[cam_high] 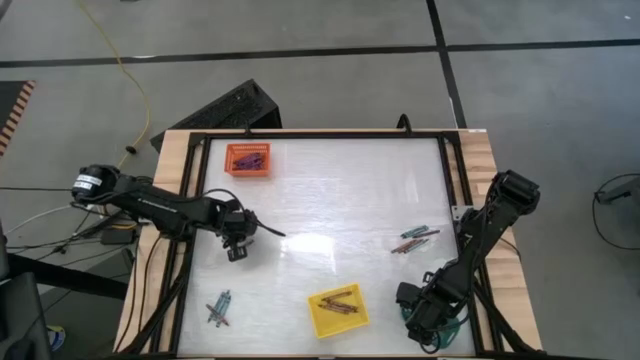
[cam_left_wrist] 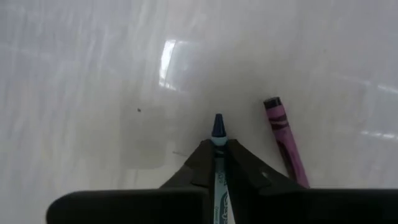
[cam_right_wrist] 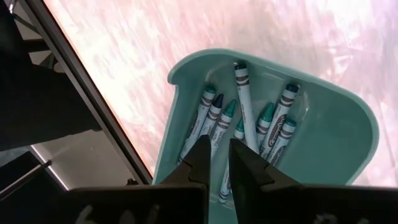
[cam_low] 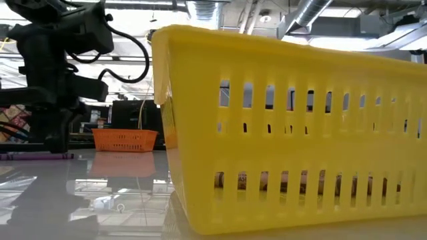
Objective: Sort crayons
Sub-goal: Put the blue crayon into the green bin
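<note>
Left pincer pinching a blue crayon at table level.

Left arm reaches in from the left edge, wrist low; a purple crayon lies just beside. Right pincer, fingers narrowly apart and empty, hangs over the teal tray of crayons at the near right corner.

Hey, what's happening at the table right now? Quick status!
Left gripper shut on a blue crayon at mid-table. Right gripper over the teal tray of blue-green crayons, holding nothing visible. Purple crayon lies beside the left gripper, not blocking.
</note>
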{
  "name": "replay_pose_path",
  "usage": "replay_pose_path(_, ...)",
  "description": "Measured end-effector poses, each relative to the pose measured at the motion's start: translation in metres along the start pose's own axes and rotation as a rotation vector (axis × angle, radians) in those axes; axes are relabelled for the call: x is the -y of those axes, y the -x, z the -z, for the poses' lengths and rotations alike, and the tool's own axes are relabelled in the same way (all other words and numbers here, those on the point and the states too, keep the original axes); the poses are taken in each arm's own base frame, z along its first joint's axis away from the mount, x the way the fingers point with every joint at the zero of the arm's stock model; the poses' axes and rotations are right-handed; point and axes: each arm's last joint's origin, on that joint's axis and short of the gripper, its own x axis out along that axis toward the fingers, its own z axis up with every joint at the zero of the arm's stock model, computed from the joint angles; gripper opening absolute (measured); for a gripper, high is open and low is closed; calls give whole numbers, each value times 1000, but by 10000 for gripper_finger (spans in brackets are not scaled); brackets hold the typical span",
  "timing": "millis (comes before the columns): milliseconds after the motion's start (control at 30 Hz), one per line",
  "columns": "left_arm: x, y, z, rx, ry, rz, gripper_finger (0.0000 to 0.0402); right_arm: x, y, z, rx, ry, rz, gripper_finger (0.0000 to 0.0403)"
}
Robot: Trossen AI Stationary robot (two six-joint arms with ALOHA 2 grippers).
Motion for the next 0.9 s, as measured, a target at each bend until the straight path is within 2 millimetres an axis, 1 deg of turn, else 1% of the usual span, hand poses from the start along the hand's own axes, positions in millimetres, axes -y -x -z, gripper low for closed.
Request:
replay_pose_path(167,-6,0,-4,14,-8,-11,3,0,0,0,0,4,0,52)
replay_pose_path(267,-9,4,-11,42,-21,-48,2,0,1,0,0,8,-2,52)
replay_pose_path(367,-12,12,-24,104,-31,-101,2,1,4,0,3,9,-10,52)
replay_pose_path(467,-14,20,-34,127,-52,-91,1,2,10,0,27,8,-25,52)
replay_pose_path(600,-15,34,-53,202,-82,-76,1,4,20,0,80,1,-41,52)
replay_pose_path(733,-12,51,-73,313,-122,-48,1,10,33,-2,193,15,-35,52)
replay_pose_path(900,-7,74,-99,505,-162,28,1,16,50,-16,413,69,-16,52)
